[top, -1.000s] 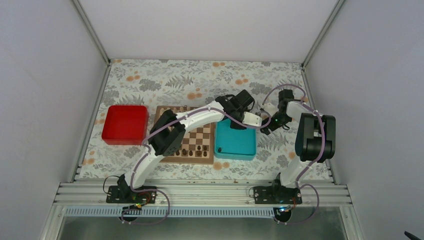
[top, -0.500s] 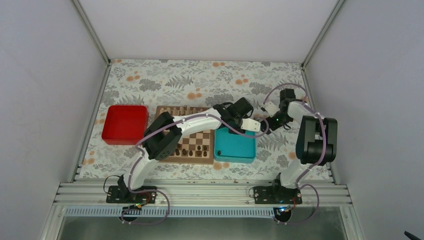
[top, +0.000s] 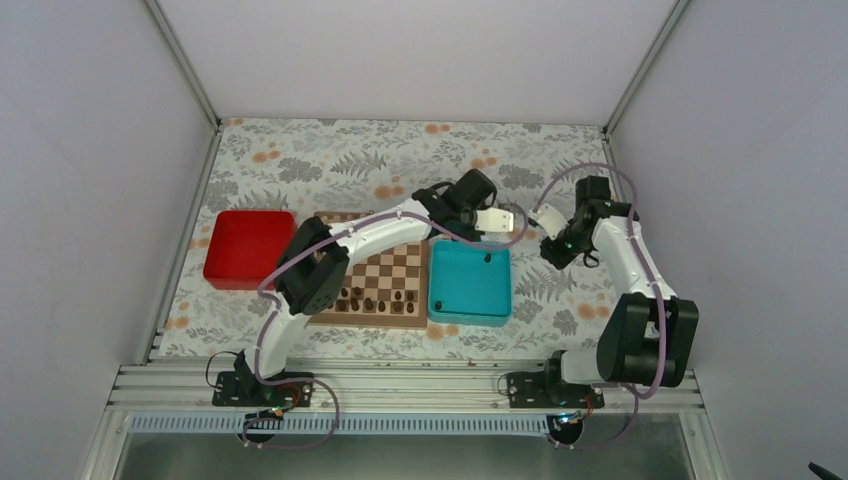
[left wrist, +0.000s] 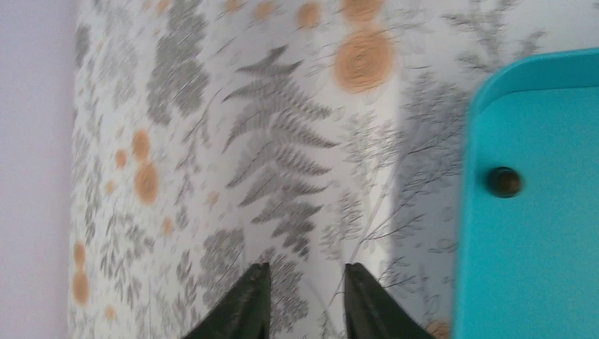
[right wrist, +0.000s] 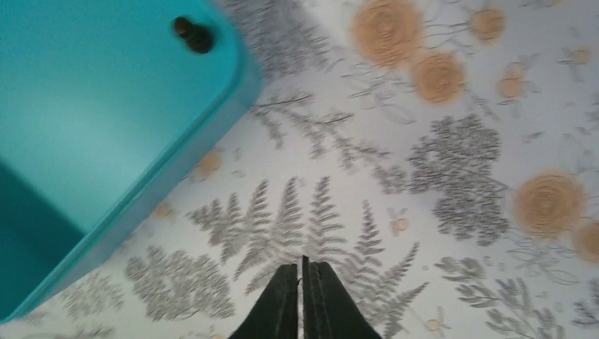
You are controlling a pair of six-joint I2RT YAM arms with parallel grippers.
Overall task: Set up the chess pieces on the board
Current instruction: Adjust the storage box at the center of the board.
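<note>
The board [top: 322, 318] lies left of centre, with several dark chess pieces [top: 375, 300] standing on its near ranks. Two more dark chess pieces sit in the teal tray [top: 470, 290]; each wrist view shows one of them. My left gripper [left wrist: 306, 270] hovers over the flowered cloth just behind the tray's far edge, open, with nothing between its fingers. My right gripper [right wrist: 302, 265] is shut and empty, above the cloth off the tray's far right corner.
A red tray [top: 250, 248] stands left of the board. The left arm [top: 370, 232] arches over the board's far half. The two grippers, left gripper [top: 512, 225] and right gripper [top: 543, 217], point at each other a short way apart. Cage walls close in on both sides.
My left gripper has lifted away from the teal tray to the cloth behind it, and its jaws have narrowed. My right gripper has snapped shut and its arm has swung outward.
</note>
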